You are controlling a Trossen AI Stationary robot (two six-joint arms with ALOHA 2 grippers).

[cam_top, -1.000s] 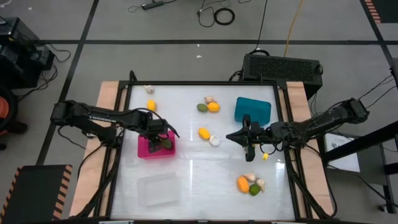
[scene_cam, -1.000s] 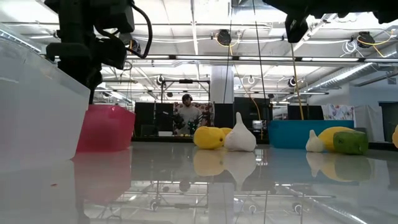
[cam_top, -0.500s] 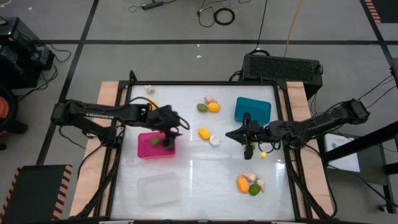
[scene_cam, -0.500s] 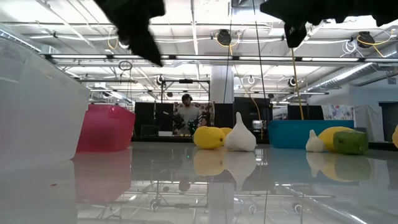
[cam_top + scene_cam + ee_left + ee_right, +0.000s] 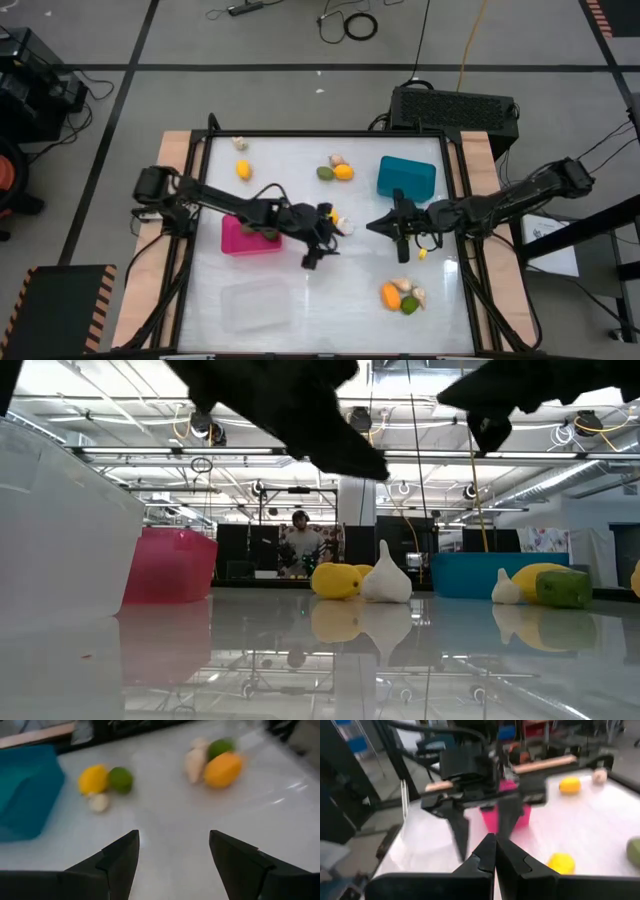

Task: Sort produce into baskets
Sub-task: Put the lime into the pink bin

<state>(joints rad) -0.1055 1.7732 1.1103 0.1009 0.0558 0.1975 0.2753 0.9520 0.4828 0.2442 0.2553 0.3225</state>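
Observation:
My left gripper point(image 5: 314, 250) point(image 5: 172, 837) is open and empty, above the middle of the table, to the right of the pink basket point(image 5: 243, 237). My right gripper point(image 5: 400, 238) point(image 5: 495, 842) is shut and empty, near the table's right side, below the teal basket point(image 5: 407, 177). A yellow fruit point(image 5: 325, 211) and a garlic bulb point(image 5: 346, 226) lie on the table between the two grippers. The clear basket point(image 5: 255, 300) stands at the near left. An orange fruit point(image 5: 390, 295), a green fruit point(image 5: 409, 306) and garlic lie together at the near right.
A green fruit point(image 5: 325, 173), a yellow fruit point(image 5: 344, 172) and a garlic bulb lie together left of the teal basket. A yellow fruit point(image 5: 243, 169) and a garlic bulb point(image 5: 239, 143) lie at the far left. A person point(image 5: 300, 545) shows far behind the table.
My left gripper has left the pink basket and swung toward the table's right edge and a little toward its near edge, out over the middle of the table. The arm is now stretched far out.

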